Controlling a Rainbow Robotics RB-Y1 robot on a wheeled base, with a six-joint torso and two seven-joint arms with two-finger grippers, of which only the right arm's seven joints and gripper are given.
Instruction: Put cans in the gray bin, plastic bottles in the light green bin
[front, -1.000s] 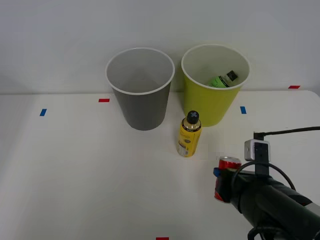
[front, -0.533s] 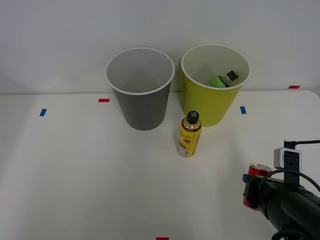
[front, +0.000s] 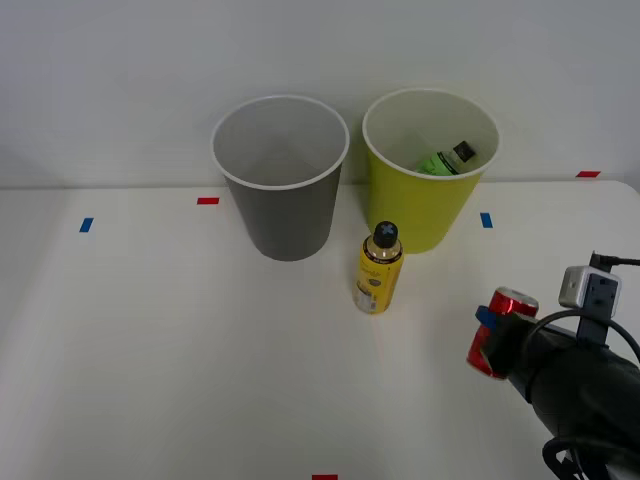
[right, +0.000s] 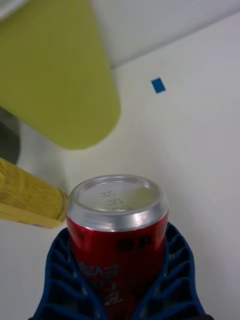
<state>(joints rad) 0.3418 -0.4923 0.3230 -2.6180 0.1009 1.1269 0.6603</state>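
My right gripper (front: 492, 338) is shut on the small red can (front: 500, 330), at the table's right side and lifted a little off it. In the wrist view the can (right: 118, 235) sits between my blue ribbed fingers (right: 62, 280), silver end facing the camera. The gray bin (front: 281, 176) stands at the back centre, pale inside showing. Beside it on the right stands the light green bin (front: 428, 170), with a green plastic bottle (front: 445, 159) lying inside. In the wrist view the light green bin (right: 55, 75) lies ahead of the can.
A yellow bottle with a black cap (front: 379, 268) stands upright in front of the gap between the bins, left of my gripper; its side (right: 27, 197) is near the can in the wrist view. Small red and blue tape marks (front: 486, 220) dot the white table.
Over the last second my right gripper carried the red can rightward, then slightly back left and up. The can now tilts. Bins and yellow bottle have not moved.
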